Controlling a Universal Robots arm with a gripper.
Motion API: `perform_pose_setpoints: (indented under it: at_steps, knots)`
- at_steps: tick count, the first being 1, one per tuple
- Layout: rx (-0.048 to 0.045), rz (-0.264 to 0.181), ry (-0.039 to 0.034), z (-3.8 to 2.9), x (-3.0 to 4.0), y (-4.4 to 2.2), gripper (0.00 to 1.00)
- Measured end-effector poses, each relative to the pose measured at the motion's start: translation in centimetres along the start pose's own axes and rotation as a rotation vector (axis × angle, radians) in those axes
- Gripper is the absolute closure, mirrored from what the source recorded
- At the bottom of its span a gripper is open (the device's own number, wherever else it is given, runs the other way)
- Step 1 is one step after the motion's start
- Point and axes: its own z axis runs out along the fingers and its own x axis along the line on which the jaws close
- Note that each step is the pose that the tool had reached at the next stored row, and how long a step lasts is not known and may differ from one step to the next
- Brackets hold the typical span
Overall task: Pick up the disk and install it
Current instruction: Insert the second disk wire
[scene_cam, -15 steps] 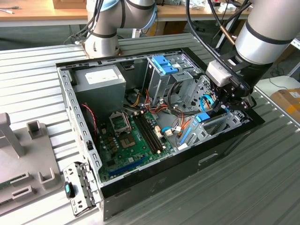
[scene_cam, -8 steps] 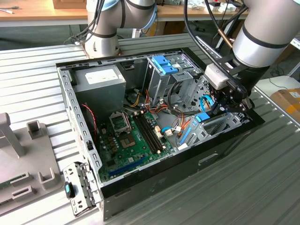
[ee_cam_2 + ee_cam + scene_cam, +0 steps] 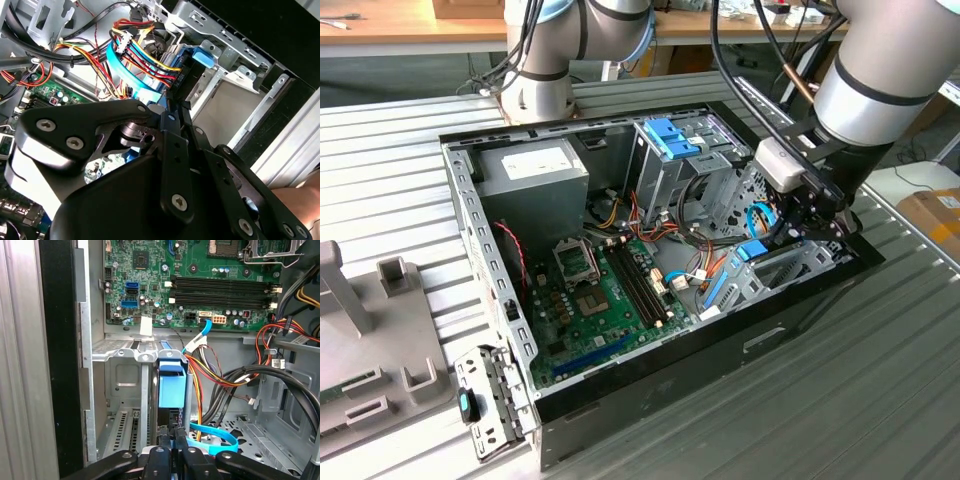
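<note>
Because the disk (image 3: 172, 390) had to slide edge-on into the metal bay (image 3: 117, 375) at the case's (image 3: 620, 385) front corner, the gripper (image 3: 173, 440) reached down inside the case, its jaws clamped together on the disk's edge, holding it upright in the slot.

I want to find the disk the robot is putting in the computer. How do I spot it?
Find the big open black computer case and look at its end on the exterior view's right, where the robot's tool reaches into a grey metal cage. The disk stands on edge there. It has a broad bright blue bracket, unlike the thin blue cable beside it.
</note>
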Motion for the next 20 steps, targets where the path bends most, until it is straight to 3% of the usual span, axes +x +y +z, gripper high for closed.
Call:
perform_pose_setpoints:
  at_steps: [3,5,7,12,13,14,20]
  knots:
    - [0.0002,0.000,-0.0017,0.08,0.00,0.02,0.83]
    - [0.0000,0.000,-0.0001,0.00,0.00,0.01,0.71]
    - [0.0000,0.000,0.0000,-0.02,0.01,0.00,0.71]
    - [0.0000,0.000,-0.0014,-1.11,-0.22,-0.22,0.71]
    - [0.0008,0.007,-0.0331,-1.12,-0.24,-0.22,0.71]
    - [0.0012,0.009,-0.0466,-1.11,-0.25,-0.22,0.71]
    - [0.0011,0.009,-0.0474,-0.70,-0.23,-0.28,0.71]
